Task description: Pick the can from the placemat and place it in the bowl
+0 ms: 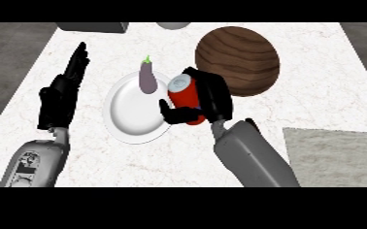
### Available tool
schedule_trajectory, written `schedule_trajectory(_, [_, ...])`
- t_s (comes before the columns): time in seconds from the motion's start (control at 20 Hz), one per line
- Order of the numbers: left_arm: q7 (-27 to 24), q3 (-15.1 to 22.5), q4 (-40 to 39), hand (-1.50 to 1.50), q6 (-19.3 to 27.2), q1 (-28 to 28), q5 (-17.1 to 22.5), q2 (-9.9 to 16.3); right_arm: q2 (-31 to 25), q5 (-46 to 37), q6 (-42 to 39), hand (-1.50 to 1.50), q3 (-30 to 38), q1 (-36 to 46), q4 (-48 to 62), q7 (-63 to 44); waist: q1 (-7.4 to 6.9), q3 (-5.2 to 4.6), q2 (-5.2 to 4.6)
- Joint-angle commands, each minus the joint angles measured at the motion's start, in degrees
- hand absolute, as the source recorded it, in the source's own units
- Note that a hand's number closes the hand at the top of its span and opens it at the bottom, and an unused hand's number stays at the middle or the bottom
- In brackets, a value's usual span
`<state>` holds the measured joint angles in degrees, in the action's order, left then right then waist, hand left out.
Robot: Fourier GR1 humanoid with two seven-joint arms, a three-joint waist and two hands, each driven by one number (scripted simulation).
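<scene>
A red can (183, 96) with a silver top is held in my right hand (208, 99), whose fingers and thumb curl round it. The can hangs tilted over the right rim of a white bowl (132, 111) in the middle of the counter. A round brown wooden placemat (240, 58) lies behind and to the right of the hand, with nothing on it. My left hand (64, 89) rests open at the left, fingers straight and pointing away.
A purple eggplant (147, 76) lies on the bowl's far rim, just left of the can. A grey box (93, 27) and a grey round object (174, 25) sit at the counter's far edge. A grey patch (326, 153) shows at the lower right.
</scene>
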<state>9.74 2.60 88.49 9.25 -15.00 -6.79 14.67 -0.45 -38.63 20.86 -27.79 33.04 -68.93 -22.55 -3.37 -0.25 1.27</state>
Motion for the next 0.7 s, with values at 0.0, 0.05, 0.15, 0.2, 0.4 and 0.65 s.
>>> schedule_trajectory(0.0, [-0.96, -0.15, 0.45, 0.0, -0.48, 1.64, 0.26, 0.3, 0.42, -3.1, 9.36, 1.5, -6.07, 5.52, -2.44, -18.88, -0.61, 0.02, -0.37])
schedule_trajectory(0.05, [0.27, -0.37, -0.05, 0.0, 0.08, -1.02, -0.1, 0.08, 0.43, -3.99, 11.45, 1.5, -8.75, 6.54, -3.66, -22.88, 0.39, 0.08, -0.52])
schedule_trajectory(0.15, [-0.17, -1.73, -0.58, 0.0, -1.06, -1.15, 0.75, 1.45, 0.44, -5.96, 15.66, 1.5, -11.63, 10.07, -3.59, -30.59, 0.43, 0.1, -0.82])
schedule_trajectory(0.2, [-0.39, -0.86, 0.05, 0.0, -0.04, -0.51, 0.04, 0.22, 0.44, -6.19, 17.31, 1.5, -12.42, 12.58, -1.75, -34.24, 0.29, 0.13, -1.03])
schedule_trajectory(0.4, [-0.32, -2.22, -1.87, 0.0, 0.13, -2.1, -0.35, 0.63, 0.44, -8.37, 22.23, 1.5, -11.88, 17.75, 2.85, -38.73, 1.71, 0.2, -1.4])
schedule_trajectory(0.65, [-0.78, -1.36, 0.56, 0.0, 0.97, 0.78, -1.42, -0.68, 0.44, -8.71, 24.3, 1.5, -2.75, 19.35, 12.12, -29.73, 2.15, 0.24, -1.56])
